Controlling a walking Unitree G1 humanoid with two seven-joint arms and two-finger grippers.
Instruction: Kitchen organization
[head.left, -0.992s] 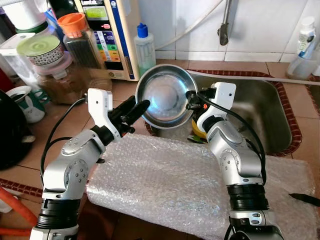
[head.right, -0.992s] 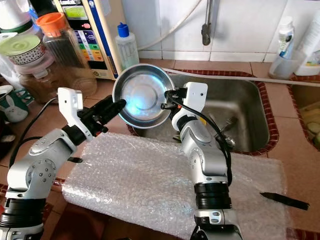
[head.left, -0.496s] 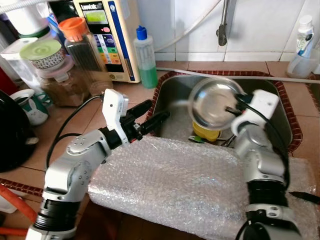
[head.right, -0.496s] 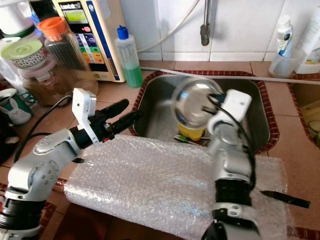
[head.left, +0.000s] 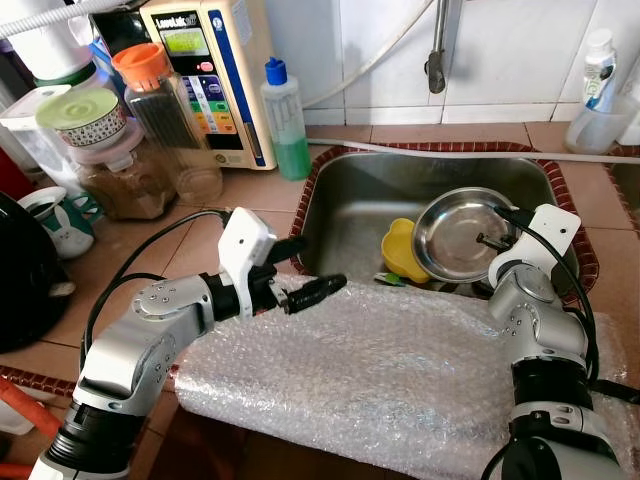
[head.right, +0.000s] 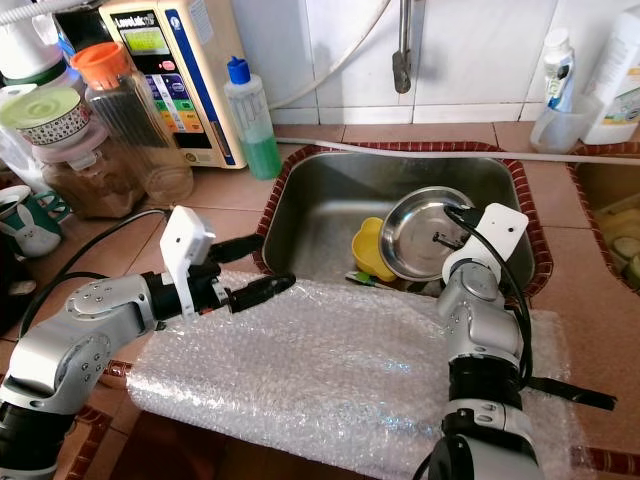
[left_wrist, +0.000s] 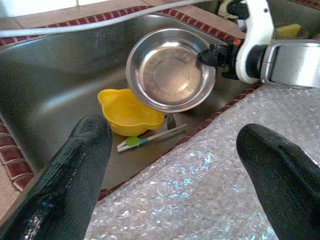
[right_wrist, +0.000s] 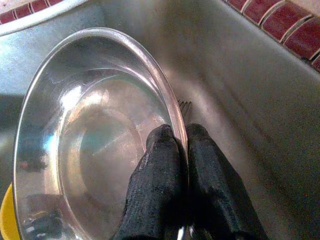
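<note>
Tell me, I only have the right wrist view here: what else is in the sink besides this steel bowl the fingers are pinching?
Observer: A yellow bowl sits on the sink floor, right beside the steel bowl that the right hand grips by its rim.
Operator: Anything under them?
Observer: A utensil with a green band lies in front of the yellow bowl.
Operator: Where is the other arm?
Observer: The left hand is open above the bubble wrap on the counter, near the sink's front edge, holding nothing.
</note>
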